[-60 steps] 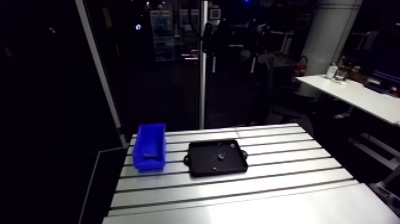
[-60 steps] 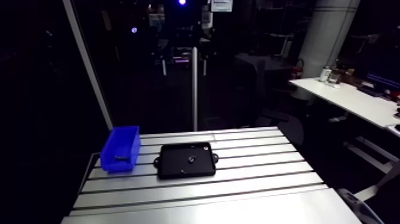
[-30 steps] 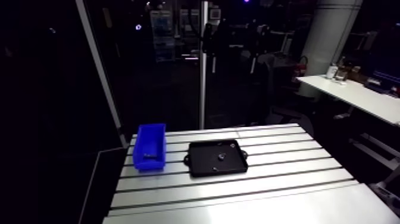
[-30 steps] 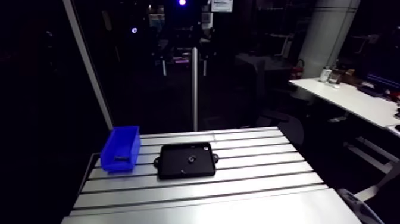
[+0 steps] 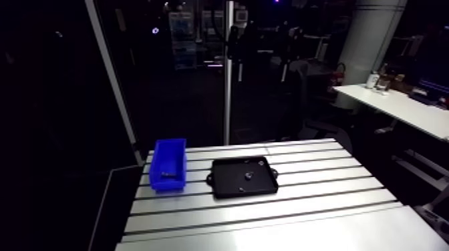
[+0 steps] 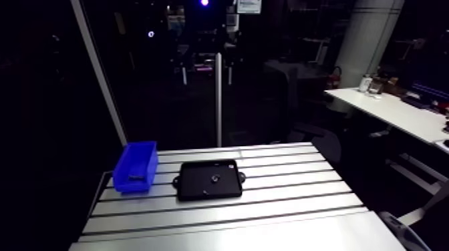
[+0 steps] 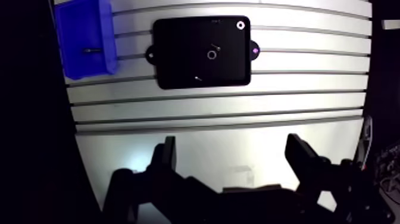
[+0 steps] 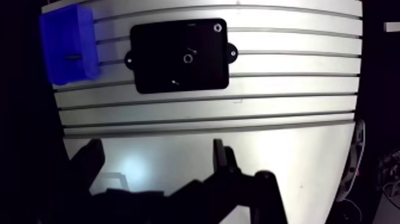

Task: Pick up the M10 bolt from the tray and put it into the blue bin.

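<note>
The black tray (image 7: 178,42) lies on the slotted table (image 7: 238,107), far ahead of my gripper. It holds several small parts: a ring-shaped piece (image 7: 211,54), a thin bolt-like piece (image 7: 198,78) and a white ring (image 7: 240,25) in a corner. I cannot tell which one is the M10 bolt. Beside the tray stands the blue bin (image 7: 80,30) with one small dark bolt (image 7: 90,50) inside. My gripper (image 7: 233,161) hangs high over the table's near part, open, with nothing between its fingers (image 7: 166,158). The arm view shows the tray (image 5: 227,180) and bin (image 5: 167,183) but not the gripper.
Bare aluminium stretches between the gripper and the tray. Dark drop-offs mark the table's edges on both sides. A vertical post (image 5: 228,80) rises behind the table's far edge.
</note>
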{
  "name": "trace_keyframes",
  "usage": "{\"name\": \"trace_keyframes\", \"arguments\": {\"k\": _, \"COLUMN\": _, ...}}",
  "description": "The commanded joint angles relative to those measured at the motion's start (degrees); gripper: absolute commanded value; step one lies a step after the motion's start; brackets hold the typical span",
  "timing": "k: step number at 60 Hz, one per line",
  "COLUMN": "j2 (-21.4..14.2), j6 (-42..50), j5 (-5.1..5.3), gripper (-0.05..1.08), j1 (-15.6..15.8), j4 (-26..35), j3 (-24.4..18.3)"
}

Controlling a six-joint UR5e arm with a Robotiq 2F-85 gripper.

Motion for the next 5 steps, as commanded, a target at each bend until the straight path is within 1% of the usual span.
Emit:
{"name": "trace_keyframes", "arguments": {"k": 1, "j2": -0.22, "j6": 0.00, "j5": -0.02, "gripper": 0.01, "j1": 0.00, "j4": -0.01, "j3": -0.05}}
{"name": "trace_keyframes", "arguments": {"k": 5, "j2": -0.23, "j6": 0.00, "j5": -0.02, "gripper": 0.01, "j1": 0.00, "j4": -0.01, "j3": -0.05}}
